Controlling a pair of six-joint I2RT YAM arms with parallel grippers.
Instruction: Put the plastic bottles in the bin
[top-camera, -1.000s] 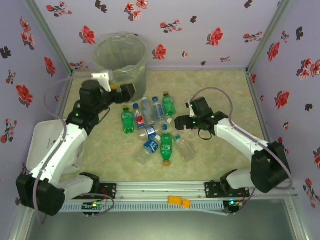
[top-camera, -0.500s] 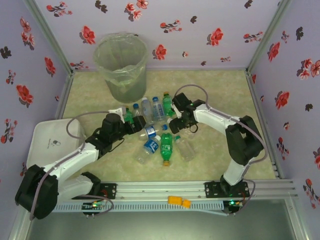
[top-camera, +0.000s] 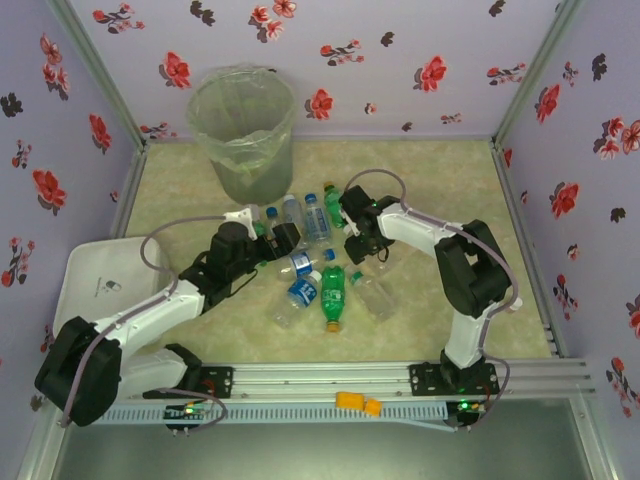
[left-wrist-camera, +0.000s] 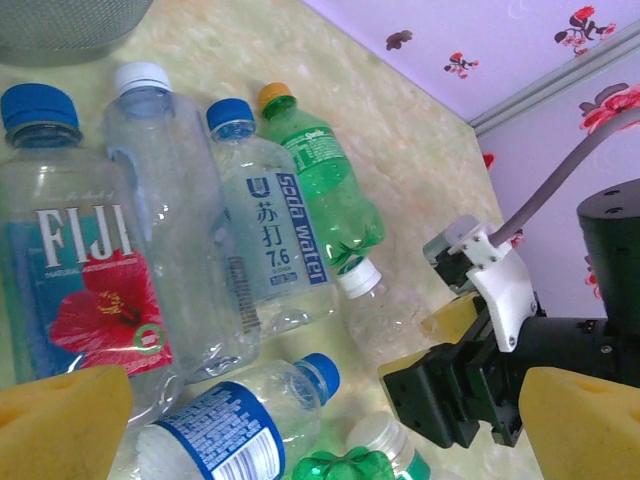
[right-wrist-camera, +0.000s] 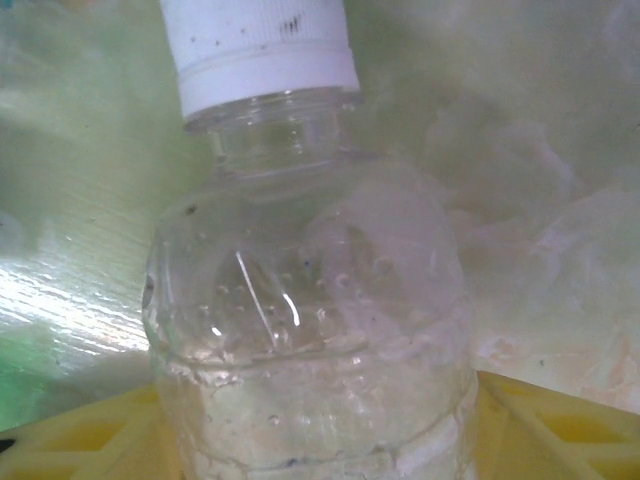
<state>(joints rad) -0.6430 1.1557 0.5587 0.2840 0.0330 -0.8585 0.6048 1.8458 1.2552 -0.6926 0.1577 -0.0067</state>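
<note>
I'm watching the right gripper (right-wrist-camera: 320, 445) closing its yellow pads (right-wrist-camera: 80, 440) around a clear white-capped bottle (right-wrist-camera: 305, 300) lying on the worktop (top-camera: 440, 180). The left gripper (left-wrist-camera: 320, 420) is hanging wide open over the other plastic bottles (top-camera: 312, 262), which are lying clustered just in front of the bin (top-camera: 245, 160)

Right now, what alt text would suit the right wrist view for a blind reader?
A clear plastic bottle with a white cap, seen close up on a pale marbled tabletop. Yellow fingers of the right end effector flank its body; whether they grip it is unclear.
</note>
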